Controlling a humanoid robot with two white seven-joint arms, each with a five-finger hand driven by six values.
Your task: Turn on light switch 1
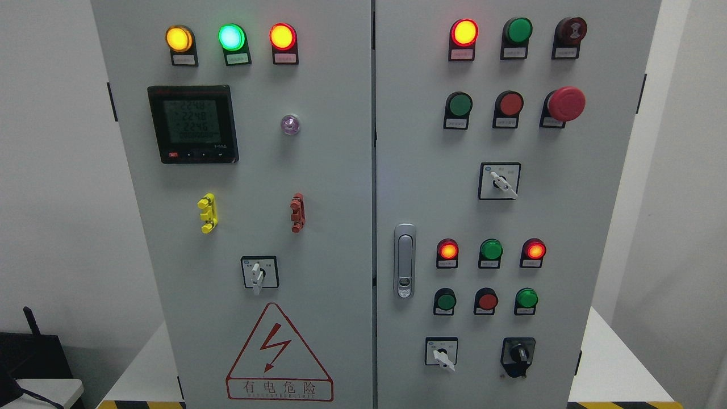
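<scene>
White walls are framing a grey two-door cabinet that's filling my head view; neither hand is showing, so I can't tell what the fingers are doing. Left door: amber, green and red lamps are glowing along the top, a meter is reading beneath them, and a rotary switch is sitting above the warning triangle. Right door: a red lamp is glowing top left, a mushroom button is sitting top right, a selector mid-door, and a latch by the seam. Lower down, two red lamps are glowing, with another selector bottom left. Labels are too small, so I'm not seeing which control is switch 1.
</scene>
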